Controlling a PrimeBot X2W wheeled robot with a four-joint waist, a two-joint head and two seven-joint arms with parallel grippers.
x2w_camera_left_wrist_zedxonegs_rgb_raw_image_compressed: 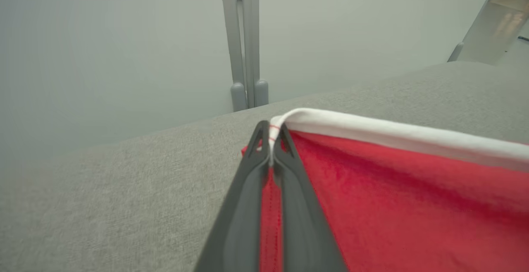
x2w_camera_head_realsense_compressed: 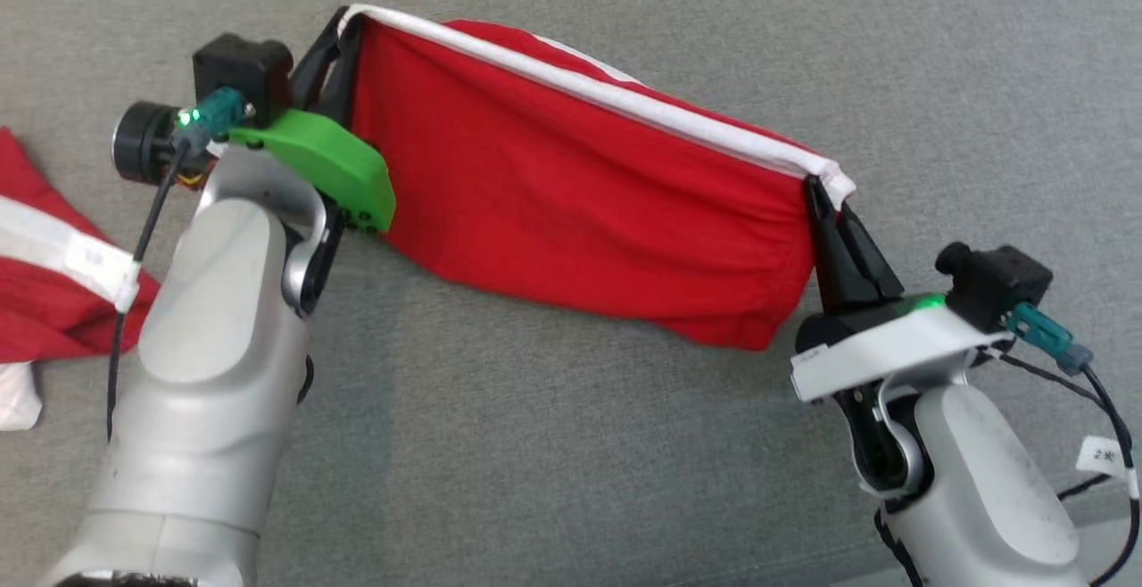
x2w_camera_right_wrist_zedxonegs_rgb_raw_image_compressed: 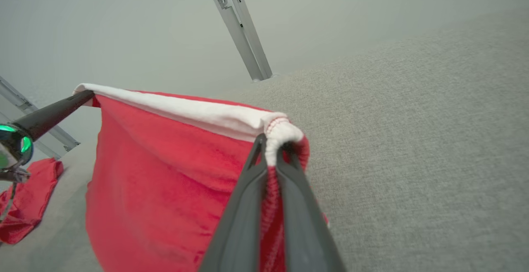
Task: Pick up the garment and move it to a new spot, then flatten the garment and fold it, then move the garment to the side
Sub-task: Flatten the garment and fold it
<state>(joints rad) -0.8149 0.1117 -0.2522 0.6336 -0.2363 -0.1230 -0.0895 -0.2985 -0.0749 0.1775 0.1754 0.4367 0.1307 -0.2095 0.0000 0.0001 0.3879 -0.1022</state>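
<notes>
The garment [x2w_camera_head_realsense_compressed: 571, 203] is red with a white side stripe and hangs stretched between my two grippers above the grey surface. My left gripper [x2w_camera_head_realsense_compressed: 343, 29] is shut on the stripe's left end, seen close in the left wrist view as the left gripper [x2w_camera_left_wrist_zedxonegs_rgb_raw_image_compressed: 272, 133] pinching the garment [x2w_camera_left_wrist_zedxonegs_rgb_raw_image_compressed: 413, 197]. My right gripper [x2w_camera_head_realsense_compressed: 816, 190] is shut on the right corner; in the right wrist view the right gripper [x2w_camera_right_wrist_zedxonegs_rgb_raw_image_compressed: 275, 146] clamps the garment [x2w_camera_right_wrist_zedxonegs_rgb_raw_image_compressed: 165, 181] at its white stripe. The cloth's lower edge sags toward the surface.
A second red and white garment [x2w_camera_head_realsense_compressed: 45, 275] lies crumpled at the far left of the grey cloth surface [x2w_camera_head_realsense_compressed: 580, 480]. Grey metal posts [x2w_camera_left_wrist_zedxonegs_rgb_raw_image_compressed: 244, 40] stand beyond the surface's far edge. Open surface stretches ahead and to the right.
</notes>
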